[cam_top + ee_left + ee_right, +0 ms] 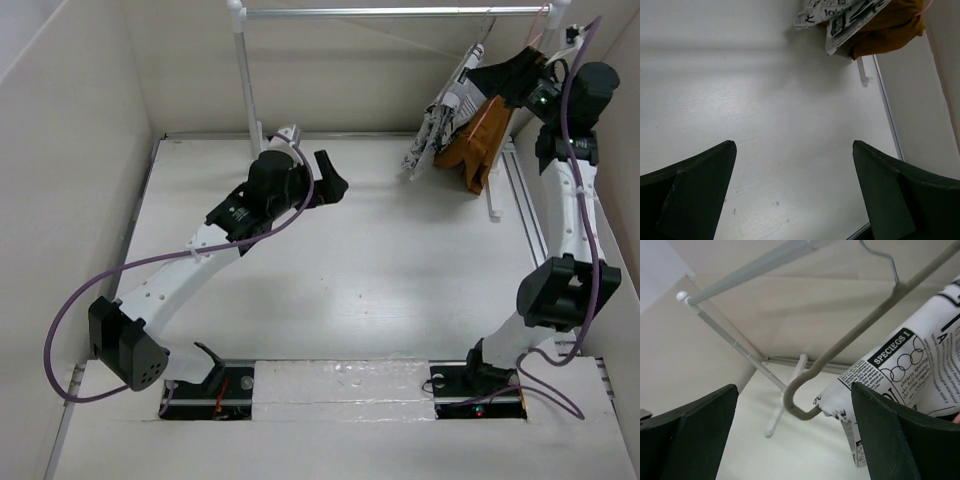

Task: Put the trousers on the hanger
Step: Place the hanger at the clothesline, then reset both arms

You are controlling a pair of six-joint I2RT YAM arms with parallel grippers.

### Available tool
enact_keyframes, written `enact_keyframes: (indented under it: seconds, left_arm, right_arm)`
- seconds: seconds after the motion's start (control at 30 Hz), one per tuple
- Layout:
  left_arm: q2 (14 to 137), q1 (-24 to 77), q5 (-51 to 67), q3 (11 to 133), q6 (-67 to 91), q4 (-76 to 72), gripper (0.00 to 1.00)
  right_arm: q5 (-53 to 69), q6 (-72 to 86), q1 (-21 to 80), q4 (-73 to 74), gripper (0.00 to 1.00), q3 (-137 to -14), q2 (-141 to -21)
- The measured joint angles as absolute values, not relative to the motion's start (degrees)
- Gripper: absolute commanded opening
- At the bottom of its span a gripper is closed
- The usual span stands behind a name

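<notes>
Beneath rail point(400, 12), newsprint trousers point(910, 370) on thin hanger point(855, 332), left end effector point(794, 150), right end effector point(792, 387) both gaping, empty.

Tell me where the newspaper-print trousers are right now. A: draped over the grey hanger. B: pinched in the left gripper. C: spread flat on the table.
A: the right wrist view shows the trousers hanging over the arm of the hanger, beside the orange-brown garment in the top view; the left gripper is open and empty.
</notes>
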State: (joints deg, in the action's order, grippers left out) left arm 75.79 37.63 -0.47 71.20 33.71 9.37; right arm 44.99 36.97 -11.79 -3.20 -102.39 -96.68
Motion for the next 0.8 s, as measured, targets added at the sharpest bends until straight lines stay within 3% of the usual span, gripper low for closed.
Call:
enact_keyframes:
  seconds: [0.2,0.37,0.57,0.63,0.8]
  left_arm:
    - [78.96,36.95,-0.45,80.64,33.43,8.91,0.99]
    - [79.09,35.90,0.40,81.21,34.57,9.08,0.99]
    - [75.46,35.81,-1.67,71.09,35.29,9.76,0.99]
    - [72.88,35.81,-2.04,66.13,35.48,10.68,0.99]
    - [65.98,35.79,-1.76,55.83,37.08,11.33,0.99]
  right_arm:
    - [43.83,32.91,-12.64,-1.63,1.00,-99.02,-84.77]
    - [42.96,25.98,-4.93,0.10,1.00,-87.61,-70.57]
    - [37.34,14.26,9.13,10.63,1.00,-71.40,-58.50]
    - [34.48,12.69,15.09,13.23,1.00,-60.58,-51.48]
    - [28.38,10.20,19.14,23.24,1.00,-45.67,-40.97]
